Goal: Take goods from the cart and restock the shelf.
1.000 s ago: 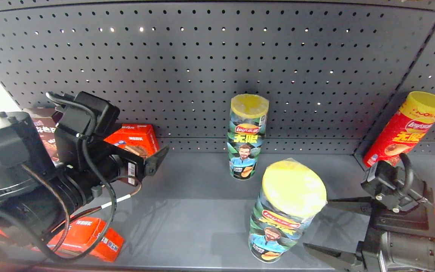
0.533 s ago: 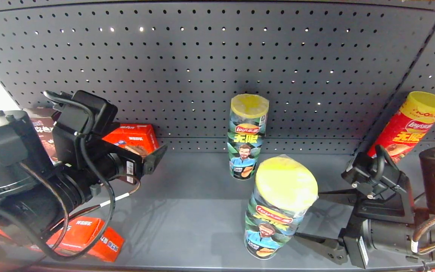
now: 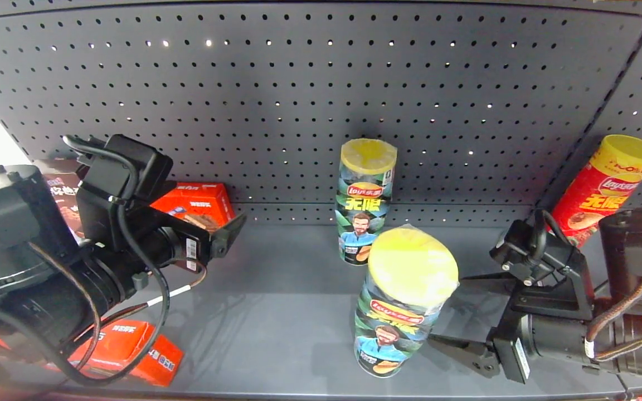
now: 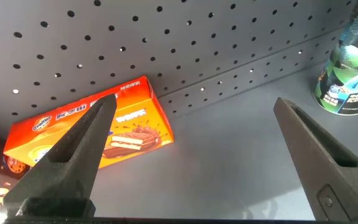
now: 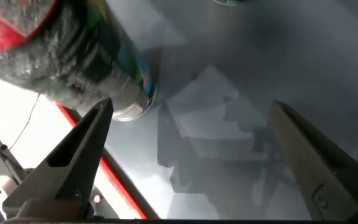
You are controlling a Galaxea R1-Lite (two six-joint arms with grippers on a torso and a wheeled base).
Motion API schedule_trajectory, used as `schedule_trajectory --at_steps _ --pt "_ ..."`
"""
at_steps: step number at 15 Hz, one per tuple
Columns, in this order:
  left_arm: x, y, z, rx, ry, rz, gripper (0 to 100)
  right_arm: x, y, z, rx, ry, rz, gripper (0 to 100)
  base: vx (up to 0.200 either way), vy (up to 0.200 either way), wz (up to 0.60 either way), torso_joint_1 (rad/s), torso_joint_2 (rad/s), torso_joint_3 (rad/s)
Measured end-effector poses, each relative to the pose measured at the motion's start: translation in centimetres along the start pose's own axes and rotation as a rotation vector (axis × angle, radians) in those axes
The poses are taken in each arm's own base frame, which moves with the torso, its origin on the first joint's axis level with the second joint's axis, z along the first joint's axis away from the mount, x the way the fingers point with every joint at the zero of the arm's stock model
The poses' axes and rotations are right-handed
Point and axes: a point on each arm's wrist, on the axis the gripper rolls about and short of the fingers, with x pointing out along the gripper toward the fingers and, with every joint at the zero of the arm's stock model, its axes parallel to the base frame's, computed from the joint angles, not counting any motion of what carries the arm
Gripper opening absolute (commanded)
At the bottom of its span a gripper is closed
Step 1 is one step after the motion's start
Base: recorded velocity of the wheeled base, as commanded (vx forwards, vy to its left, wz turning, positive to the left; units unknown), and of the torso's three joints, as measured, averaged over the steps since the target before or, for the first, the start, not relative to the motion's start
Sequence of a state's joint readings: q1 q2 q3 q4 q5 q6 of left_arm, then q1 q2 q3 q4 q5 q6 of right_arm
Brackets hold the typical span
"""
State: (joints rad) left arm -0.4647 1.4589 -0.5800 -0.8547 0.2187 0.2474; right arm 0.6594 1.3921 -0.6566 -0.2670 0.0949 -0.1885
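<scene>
Right end effector [image 5: 191,107] spread wide, pinching nothing; tips at side of front green chip can [image 3: 399,312]. Can stands on shelf [image 3: 276,312], just in front of rear green chip can [image 3: 365,200], close to shelf lip. Step, as judged: nudge front can left, into line with rear can. Push gently, keep fingers wide; tall can likely tips easily. Left end effector [image 4: 194,102] spread, empty, well left of rear can, near orange biscuit box [image 3: 198,203].
</scene>
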Motion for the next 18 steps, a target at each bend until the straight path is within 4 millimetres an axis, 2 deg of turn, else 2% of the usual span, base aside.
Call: schedule_trajectory --at_steps 4,7,11,18 --pt "0.0 0.0 0.0 0.001 0.002 0.0 100 -1.7 1.1 -1.4 -0.013 -0.001 0.038 100 0.0 0.0 0.0 0.0 0.0 0.0" --pt "0.1 0.0 0.0 0.0 -0.002 0.0 100 -2.2 2.0 -0.8 -0.036 -0.038 0.077 100 0.0 0.0 0.0 0.0 0.0 0.0" --pt "0.0 0.0 0.0 0.0 0.002 0.001 100 -1.6 2.1 0.1 -0.042 -0.049 0.08 100 0.0 0.0 0.0 0.0 0.0 0.0" --pt "0.0 0.0 0.0 0.001 0.0 0.0 100 -0.5 1.2 0.6 -0.026 -0.032 0.029 100 0.0 0.0 0.0 0.0 0.0 0.0"
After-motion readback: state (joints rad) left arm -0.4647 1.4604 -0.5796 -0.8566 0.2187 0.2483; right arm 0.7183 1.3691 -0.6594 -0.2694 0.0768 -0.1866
